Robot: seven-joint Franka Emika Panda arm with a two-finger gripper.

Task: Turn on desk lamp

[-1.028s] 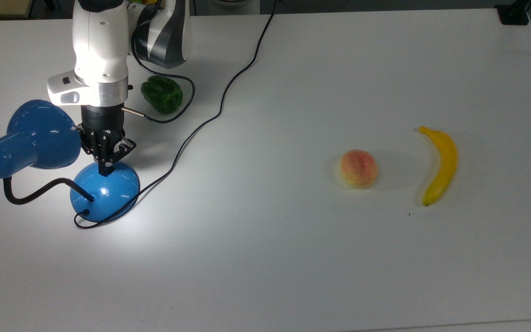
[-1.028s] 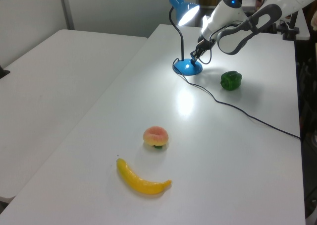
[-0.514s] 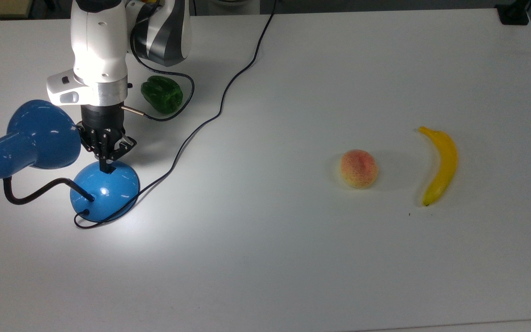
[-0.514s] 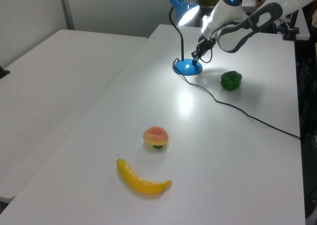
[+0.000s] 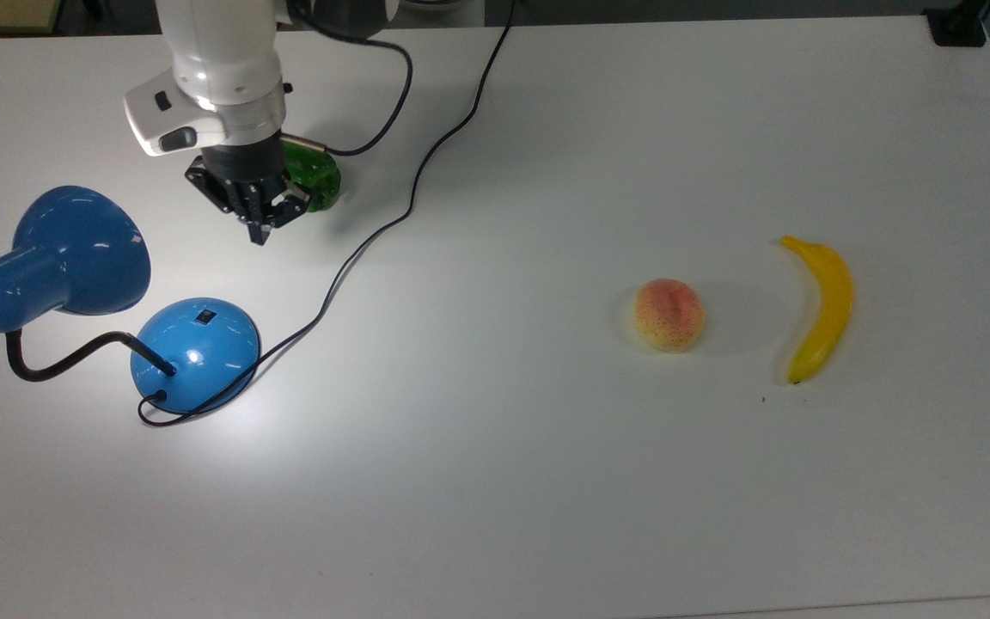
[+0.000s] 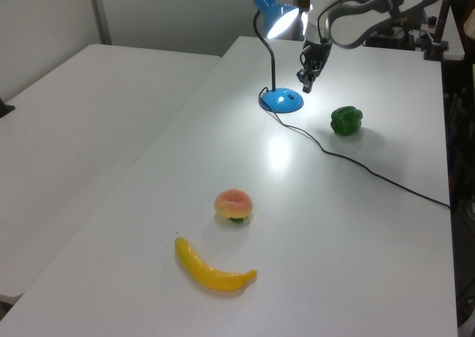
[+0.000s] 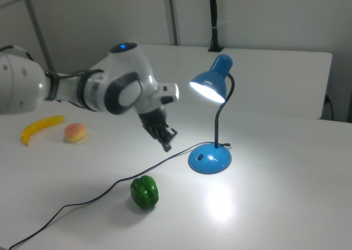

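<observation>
1. Desk lamp [image 5: 57,266]: stood on the white table [image 5: 546,481] near the top view's left edge. Glossy blue bell shade [image 7: 210,85], lit, with a bright patch on the tabletop below it. Black gooseneck [image 6: 266,51] rose from the round domed base [image 5: 196,352]. A small black switch [image 5: 204,317] sat on the dome, uncovered. Black cord [image 5: 392,206] ran from the base across the table toward the top view's upper edge.

2. Gripper [image 5: 259,229]: hung in the air above the table, clear of the lamp base and touching nothing. In the right view it [image 7: 166,142] sat to the left of the base, between the base and the arm's white body. Fingers pointed down, drawn together to a narrow tip, with nothing held between them.

3. Green pepper [image 5: 313,179]: 1 piece, lay on the table just beside the gripper in the top view, partly hidden by it. In the left view it [image 6: 346,120] lay apart from the lamp base, on the left view's right.

4. Peach [image 5: 669,314]: 1 piece, on the table well apart from the lamp, toward the top view's right.

5. Banana [image 5: 820,305]: 1 piece, yellow, curved, just beside the peach on the top view's right, not touching it.

6. Containers: I could make out no container among the listed items; every item rested directly on the tabletop.
</observation>
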